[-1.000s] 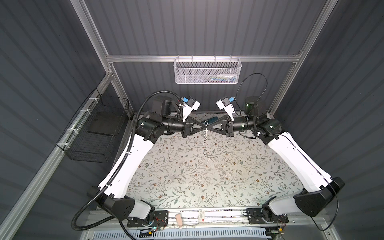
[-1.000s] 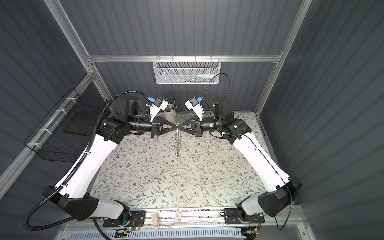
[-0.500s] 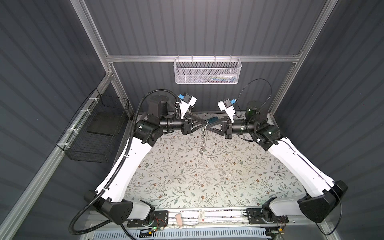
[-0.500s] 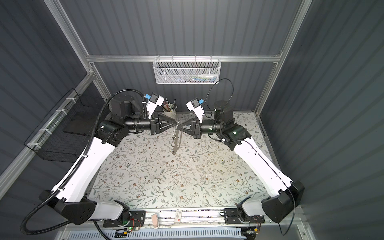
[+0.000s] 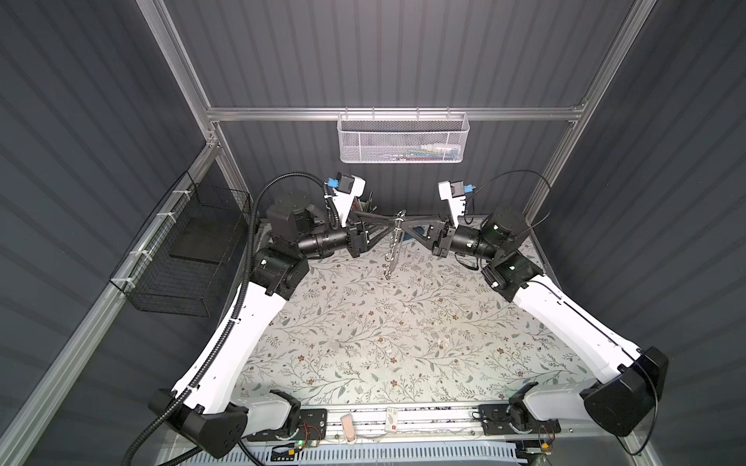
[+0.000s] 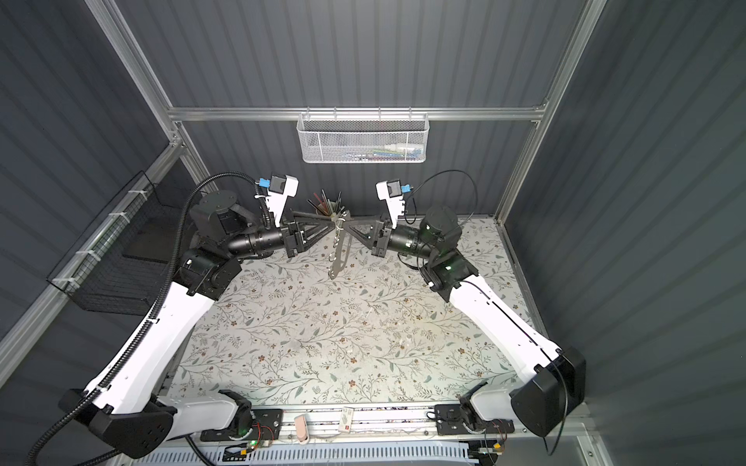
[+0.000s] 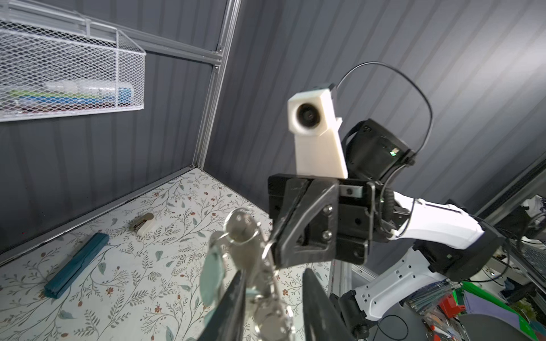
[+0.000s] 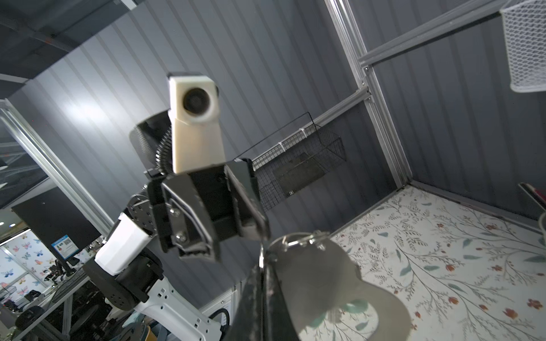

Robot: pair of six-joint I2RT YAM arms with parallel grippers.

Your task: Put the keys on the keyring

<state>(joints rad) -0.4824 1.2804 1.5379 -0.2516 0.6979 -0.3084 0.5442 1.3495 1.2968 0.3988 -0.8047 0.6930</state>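
The keyring (image 8: pixel 319 274) hung in the air above the table (image 5: pixel 363 343). The right end effector (image 8: pixel 262 274) pinched it at its top, fingers pressed together on the plate. The left end effector (image 7: pixel 274 273) had its fingers spread to either side of the keyring's row of rings, visibly gripping nothing. One key (image 7: pixel 240 228) with a mint tag (image 7: pixel 210 274) appeared threaded on the ring at the keyring's top. The step looked like clearing away from that key. Doing it well called for a firm right pinch against swinging. The left needed a straight retreat from the keyring, fingers wide, snagging no ring.
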